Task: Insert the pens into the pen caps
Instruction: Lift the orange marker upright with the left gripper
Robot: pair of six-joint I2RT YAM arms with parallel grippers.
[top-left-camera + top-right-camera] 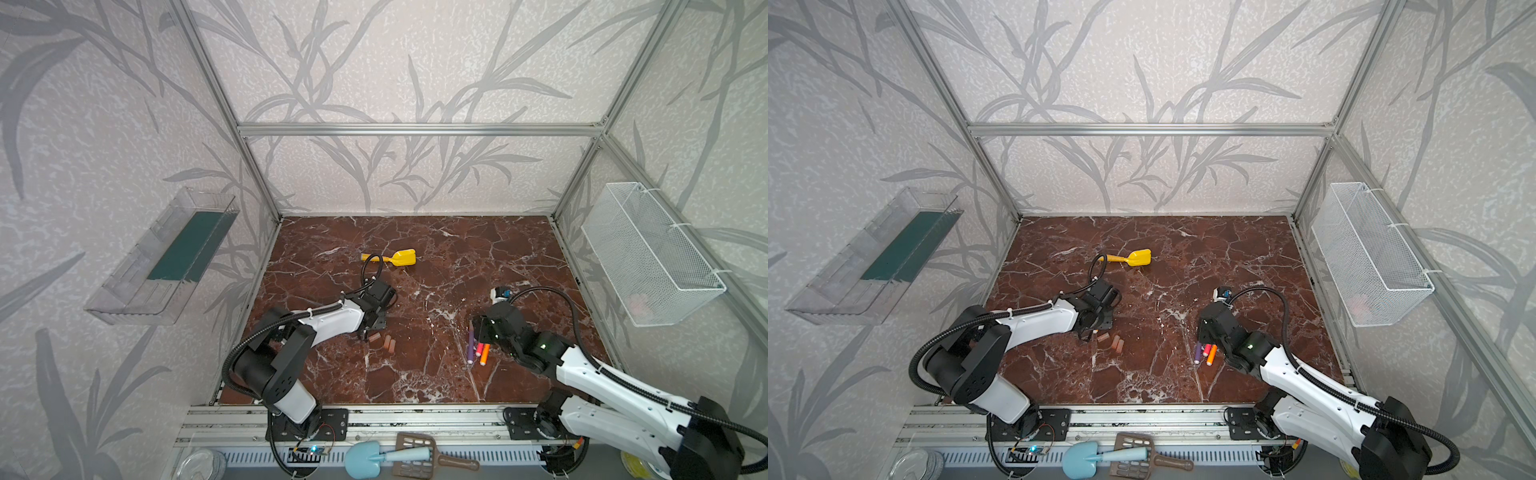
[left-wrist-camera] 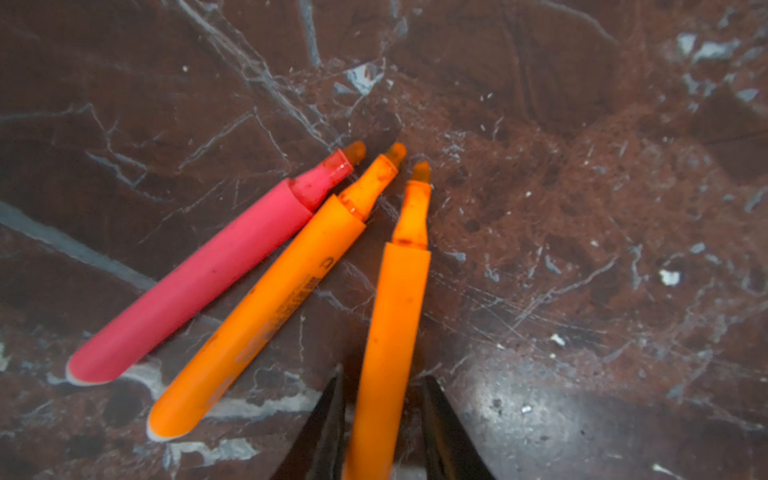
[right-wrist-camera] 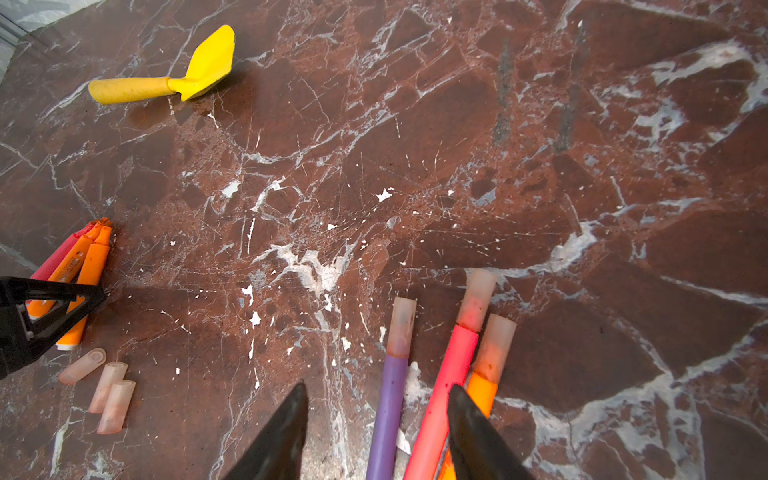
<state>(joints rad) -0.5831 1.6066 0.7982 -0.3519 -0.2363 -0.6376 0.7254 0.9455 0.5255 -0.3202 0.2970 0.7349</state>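
**Left pincer point(image 2: 383, 376) astride an uncapped orange pen, three caps waiting**

Its jaws stand narrow on either side of the orange pen point(image 2: 395, 311), toward the tail half, with the tip pointing away. One jaw looks to touch the barrel and a sliver of gap shows at the other, so I cannot tell whether the pen is truly clamped. A second orange pen point(image 2: 266, 307) and a pink pen point(image 2: 195, 282) lie just beside it on the tabletop point(image 3: 415, 166), all three bare tips nearly meeting. Three loose caps point(image 3: 106, 386) lie flat close to this pincer.

The right pincer point(image 3: 378, 388) is spread wide and grips nothing. It hangs low over three capped pens point(image 3: 453, 365), purple, pink and orange, which lie side by side.

By my reckoning half the job is done, and the step in hand is picking up the fourth pen.

Risks from here:
- A half-made grip so far back could let the pen droop or swivel on lifting, spoiling its aim at a cap.
- The tips crowd together, so a skewed lift may drag the neighbouring orange pen along.
- The caps are small, round and lying down. A nudge could send one rolling, and one must be held firm before any push.
- A careless sweep by the right pincer could scatter the finished pens.
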